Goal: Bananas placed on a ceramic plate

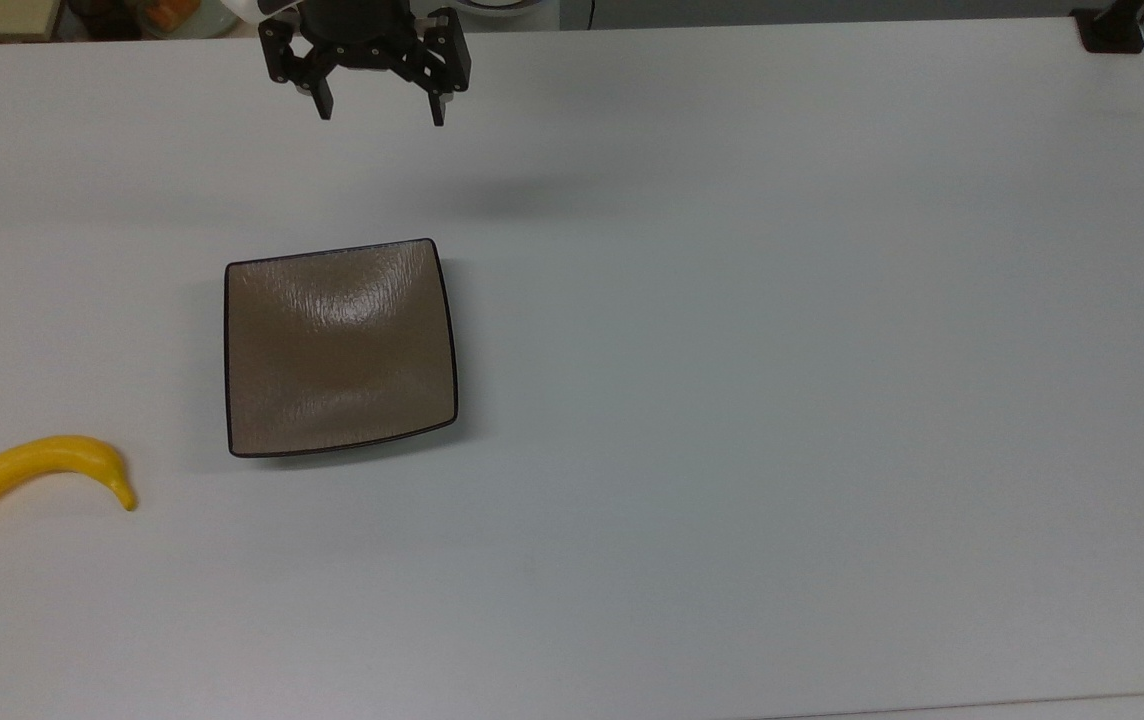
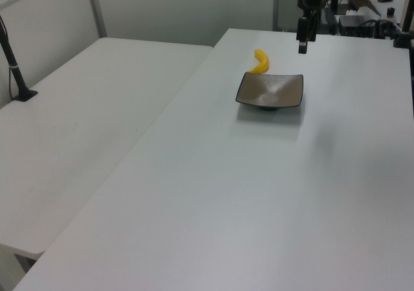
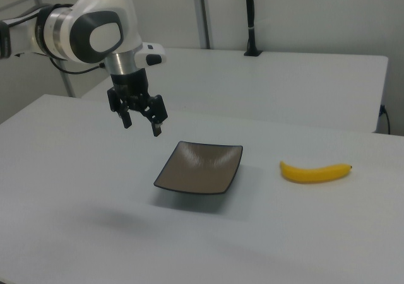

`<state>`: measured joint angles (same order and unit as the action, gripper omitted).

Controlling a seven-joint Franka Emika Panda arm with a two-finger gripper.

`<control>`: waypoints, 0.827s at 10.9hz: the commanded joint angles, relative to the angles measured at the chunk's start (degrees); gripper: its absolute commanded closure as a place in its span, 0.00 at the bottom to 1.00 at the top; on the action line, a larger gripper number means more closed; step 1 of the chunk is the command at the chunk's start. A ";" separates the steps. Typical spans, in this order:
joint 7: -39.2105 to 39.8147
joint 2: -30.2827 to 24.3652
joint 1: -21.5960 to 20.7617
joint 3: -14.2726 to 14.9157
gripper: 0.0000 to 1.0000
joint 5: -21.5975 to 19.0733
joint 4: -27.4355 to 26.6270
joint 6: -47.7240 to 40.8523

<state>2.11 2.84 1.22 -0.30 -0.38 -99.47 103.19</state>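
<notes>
The yellow banana (image 1: pixel 27 472) lies on the white table at the top view's far left edge, apart from the plate; it shows too as the banana (image 3: pixel 314 171) and the banana (image 2: pixel 261 61). The square glossy brown ceramic plate (image 1: pixel 337 347) sits bare on the table, also the plate (image 3: pixel 200 166) and the plate (image 2: pixel 270 91). My black gripper (image 1: pixel 381 111) hangs open above the table beyond the plate's far side, nothing between its fingers. In the right view the gripper (image 3: pixel 141 125) hovers up and left of the plate; in the left view the gripper (image 2: pixel 303 46) is behind it.
A white table (image 1: pixel 782 400) carries everything, and a second white table (image 2: pixel 77 129) adjoins it. A black post base (image 1: pixel 1112 30) sits at the top view's upper right corner. Cluttered equipment (image 2: pixel 362 13) stands behind the arm.
</notes>
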 commanded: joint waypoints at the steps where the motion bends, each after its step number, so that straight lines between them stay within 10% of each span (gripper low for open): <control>1: -1.31 -1.00 -0.17 0.39 0.00 -0.41 -1.25 0.61; 9: -15.44 10.04 6.23 1.44 0.00 -0.23 7.76 14.83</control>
<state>-7.97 6.09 5.15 0.78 -0.38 -98.78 115.34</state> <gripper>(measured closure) 0.000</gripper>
